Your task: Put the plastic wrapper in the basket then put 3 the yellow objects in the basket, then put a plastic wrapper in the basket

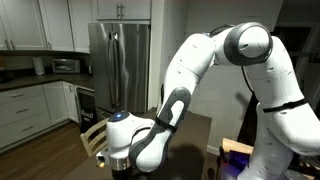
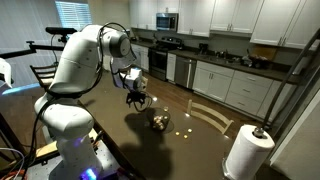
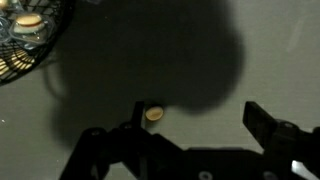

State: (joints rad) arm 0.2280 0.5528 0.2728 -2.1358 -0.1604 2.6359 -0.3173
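Observation:
The dark round basket sits at the top left of the wrist view, with a pale yellowish piece inside. It also shows on the dark table in an exterior view. One small yellow object lies on the table right beside my left fingertip, not held. My gripper is open and empty, hovering above the table to one side of the basket. Small pale spots lie on the table beyond the basket. Clear plastic wrapper is visible in the basket.
A paper towel roll stands at the table's near corner. A wooden chair is pushed against the table's far side. Kitchen counters and a fridge stand further off. My arm's shadow darkens much of the table in the wrist view.

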